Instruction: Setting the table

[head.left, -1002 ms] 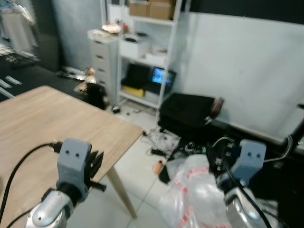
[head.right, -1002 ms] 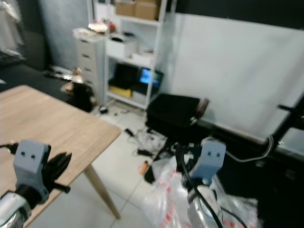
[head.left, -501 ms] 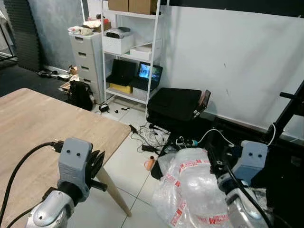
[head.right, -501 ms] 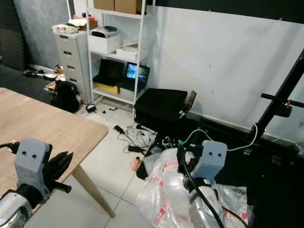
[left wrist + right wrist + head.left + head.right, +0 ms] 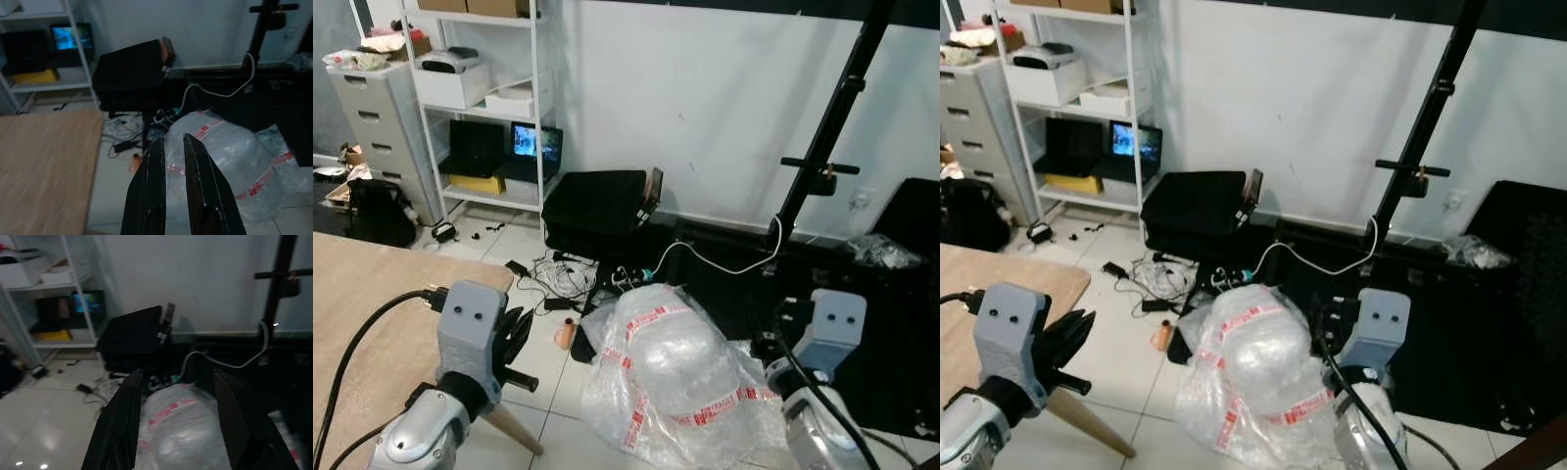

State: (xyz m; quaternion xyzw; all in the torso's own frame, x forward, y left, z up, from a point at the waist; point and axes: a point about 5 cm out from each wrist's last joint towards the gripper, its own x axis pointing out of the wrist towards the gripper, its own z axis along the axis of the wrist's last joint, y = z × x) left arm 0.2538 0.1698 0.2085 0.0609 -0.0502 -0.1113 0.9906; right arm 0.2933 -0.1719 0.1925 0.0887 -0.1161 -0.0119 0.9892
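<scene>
A light wooden table (image 5: pixel 362 313) lies at the lower left with one corner showing; its top is bare, and in the left wrist view the table (image 5: pixel 44 156) runs along one side. My left gripper (image 5: pixel 514 333) is held just past the table's corner, its fingers (image 5: pixel 156 152) slightly open with nothing between them. My right gripper (image 5: pixel 177 382) is held above the floor at the lower right, open and holding nothing, with its grey wrist housing (image 5: pixel 832 328) in front of me. No tableware is in sight.
A bundle in bubble wrap with red tape (image 5: pixel 671 367) lies on the floor between my arms. Behind it are a black suitcase (image 5: pixel 602 201), loose cables (image 5: pixel 558 279), a white shelf unit (image 5: pixel 480 98), grey drawers (image 5: pixel 372 117) and a black stand pole (image 5: pixel 822 137).
The camera has swung to the right: the table, shelf and drawers have slid to the left and the black stand has come into view. Both grippers keep their pose.
</scene>
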